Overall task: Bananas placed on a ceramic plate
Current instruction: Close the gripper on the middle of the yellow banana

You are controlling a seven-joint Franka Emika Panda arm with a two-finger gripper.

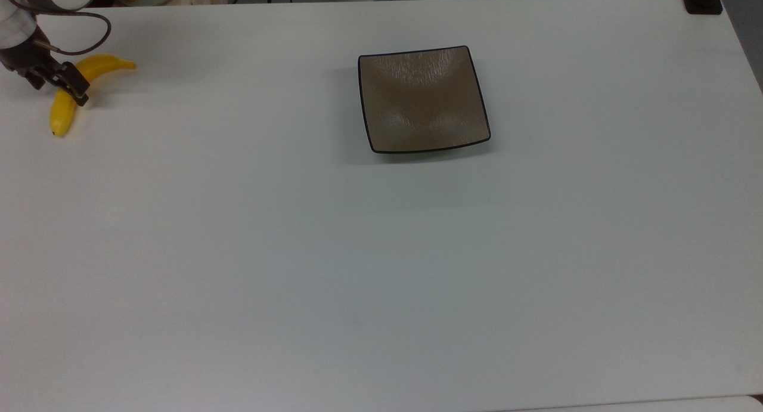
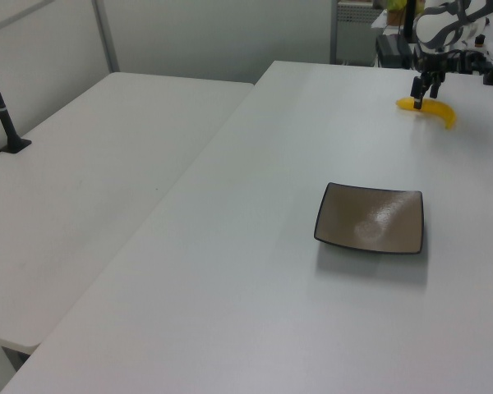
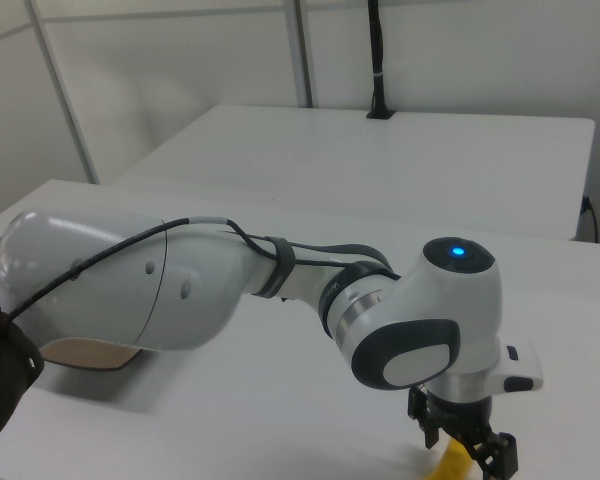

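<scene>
The white arm point(image 3: 160, 285) is stretched out low over the table, its wrist bent so that the tool point(image 3: 467, 445) is pointed straight down. A blue light is shown on the wrist housing. In the top view the tool point(image 1: 56, 81) is seen at the far left, its dark fingers point(image 1: 76, 90) spread apart and lowered close to the table.
</scene>
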